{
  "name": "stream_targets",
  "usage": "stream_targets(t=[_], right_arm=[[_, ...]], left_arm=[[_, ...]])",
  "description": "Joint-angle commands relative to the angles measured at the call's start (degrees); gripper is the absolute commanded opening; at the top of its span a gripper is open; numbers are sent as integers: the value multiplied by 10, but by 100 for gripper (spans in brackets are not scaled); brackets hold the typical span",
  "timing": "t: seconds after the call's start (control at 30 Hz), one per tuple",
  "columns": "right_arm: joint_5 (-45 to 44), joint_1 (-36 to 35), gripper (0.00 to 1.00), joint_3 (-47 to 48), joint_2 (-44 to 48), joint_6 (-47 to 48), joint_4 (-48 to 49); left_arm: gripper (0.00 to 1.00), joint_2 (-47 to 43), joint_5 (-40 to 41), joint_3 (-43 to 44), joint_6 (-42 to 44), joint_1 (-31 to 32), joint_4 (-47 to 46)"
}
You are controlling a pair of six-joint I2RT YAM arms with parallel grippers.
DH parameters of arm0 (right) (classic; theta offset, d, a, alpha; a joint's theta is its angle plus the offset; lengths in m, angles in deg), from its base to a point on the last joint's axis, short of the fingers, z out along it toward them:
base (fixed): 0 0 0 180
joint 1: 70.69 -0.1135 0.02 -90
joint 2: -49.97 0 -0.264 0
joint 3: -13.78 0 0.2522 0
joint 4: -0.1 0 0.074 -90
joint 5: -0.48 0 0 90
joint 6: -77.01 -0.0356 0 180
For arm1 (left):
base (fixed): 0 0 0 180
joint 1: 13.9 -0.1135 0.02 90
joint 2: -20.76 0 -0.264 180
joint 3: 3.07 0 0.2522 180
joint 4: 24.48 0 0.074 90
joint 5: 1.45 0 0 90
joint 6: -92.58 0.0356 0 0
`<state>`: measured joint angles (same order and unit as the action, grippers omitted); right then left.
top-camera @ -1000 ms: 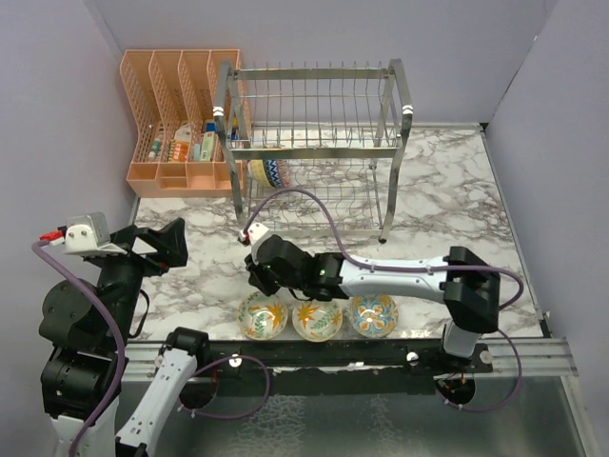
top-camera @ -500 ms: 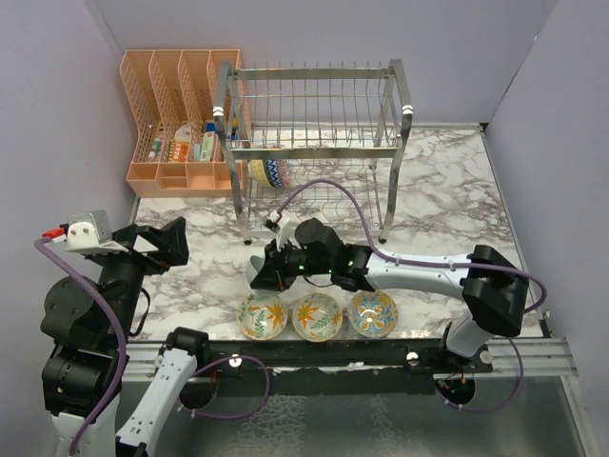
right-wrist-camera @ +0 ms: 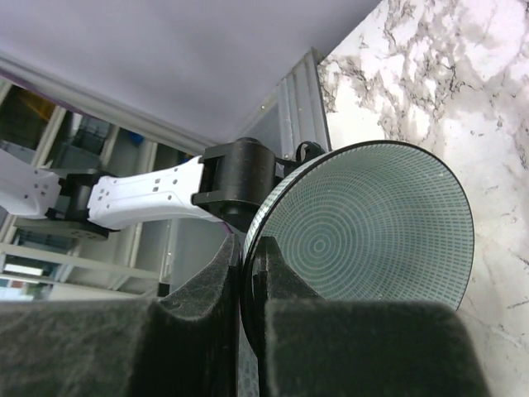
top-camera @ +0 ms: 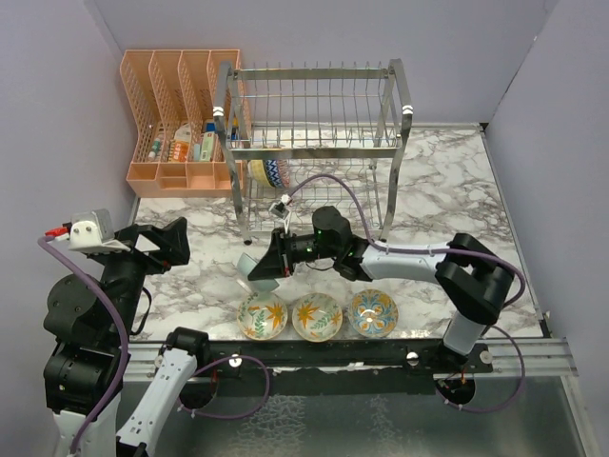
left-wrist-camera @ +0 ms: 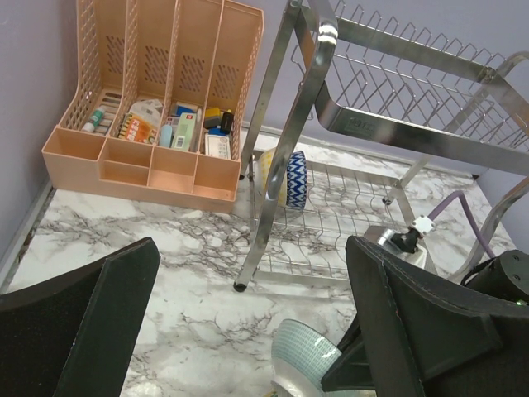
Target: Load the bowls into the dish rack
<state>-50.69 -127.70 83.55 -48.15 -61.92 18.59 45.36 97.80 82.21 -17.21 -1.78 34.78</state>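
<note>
My right gripper (top-camera: 273, 261) is shut on the rim of the plain pale teal bowl (top-camera: 255, 271) and holds it tilted above the marble, in front of the chrome wire dish rack (top-camera: 314, 143). In the right wrist view the fingers (right-wrist-camera: 215, 281) pinch the bowl's edge (right-wrist-camera: 364, 223). The bowl also shows in the left wrist view (left-wrist-camera: 310, 356). Three floral bowls (top-camera: 262, 316) (top-camera: 316, 316) (top-camera: 373, 313) sit in a row at the near edge. A bowl with blue zigzags (top-camera: 269, 172) stands on edge in the rack's lower tier. My left gripper (top-camera: 164, 246) is open and empty at the left.
A peach plastic organizer (top-camera: 181, 119) with small items stands at the back left, beside the rack. The rack's left front post (left-wrist-camera: 285, 124) rises close ahead of the left wrist camera. A purple cable (top-camera: 328, 190) arcs over the right arm. Purple walls close both sides.
My right gripper closed on the teal bowl, lifted it off the marble and tipped it up. The right wrist swung right and back toward the rack. The left arm has barely moved.
</note>
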Motion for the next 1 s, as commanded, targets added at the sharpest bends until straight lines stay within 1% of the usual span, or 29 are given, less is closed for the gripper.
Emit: stream_targets(t=[0.0, 0.07, 0.33, 0.5, 0.63, 0.73, 0.97], right_arm=[[80, 30, 1, -2, -38, -95, 178], [85, 42, 1, 4, -53, -113, 206], [67, 90, 1, 34, -87, -152, 255], [69, 126, 1, 61, -133, -212, 328], [51, 142, 1, 82, -147, -211, 331], [31, 152, 1, 92, -156, -213, 351], [8, 176, 1, 150, -202, -232, 382]], left_arm=[[99, 3, 2, -4, 1, 2, -9], [99, 3, 2, -4, 2, 2, -10], [99, 2, 4, -8, 5, 2, -10], [99, 2, 1, -11, 4, 2, -12], [99, 4, 1, -9, 5, 2, -12], [99, 6, 1, -12, 7, 2, -13], [99, 12, -5, -23, 9, 2, -20]])
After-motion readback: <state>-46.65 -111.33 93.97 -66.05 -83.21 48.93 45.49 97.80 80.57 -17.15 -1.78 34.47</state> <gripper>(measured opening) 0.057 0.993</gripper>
